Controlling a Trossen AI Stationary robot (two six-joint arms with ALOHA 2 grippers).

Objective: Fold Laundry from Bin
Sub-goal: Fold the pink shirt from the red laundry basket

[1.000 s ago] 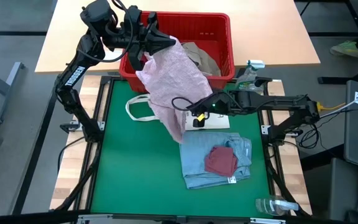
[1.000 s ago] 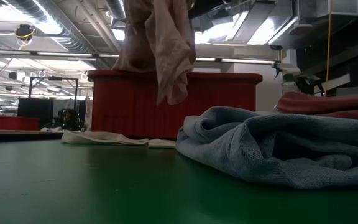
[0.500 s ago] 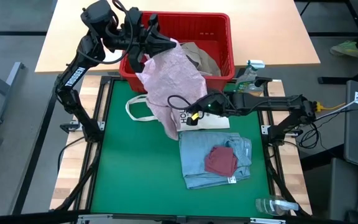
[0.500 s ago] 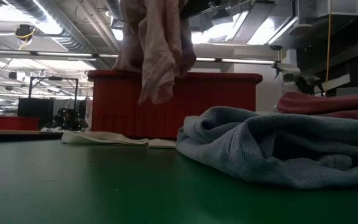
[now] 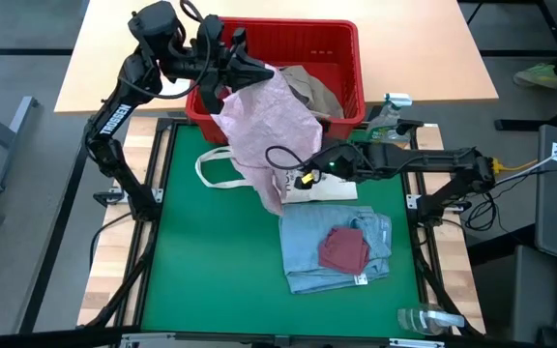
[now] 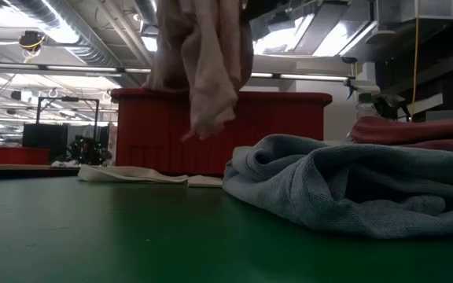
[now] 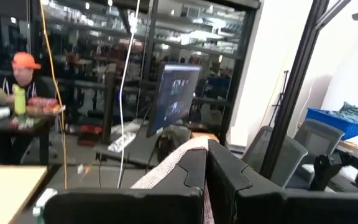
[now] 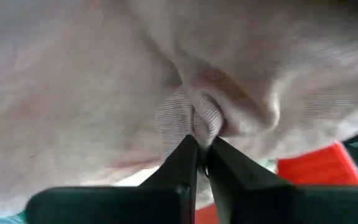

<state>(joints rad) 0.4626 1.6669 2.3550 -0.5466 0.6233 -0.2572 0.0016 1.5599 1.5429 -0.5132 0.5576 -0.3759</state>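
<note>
Two grippers pinch pink garment [image 5: 264, 121] mid-frame: left gripper [image 5: 259, 70] clamped at top, right gripper [image 5: 293, 174] clamped on hem. Tote bag [image 5: 222, 166] beneath. Red bin [image 5: 346, 43] upper centre holds khaki piece [image 5: 317, 92]. Blue garment [image 5: 307, 246], maroon piece [image 5: 344, 249] lower centre on surface [image 5: 211, 280].

From above I get even, bright light with soft shadows on the desk [image 5: 211, 271]. My low camera is dim and backlit by glaring ceiling lamps [image 6: 305, 35]. The pink garment [image 8: 104, 81] just ahead of the right end effector [image 8: 201, 152] fills its camera, soft and blurred.
</note>
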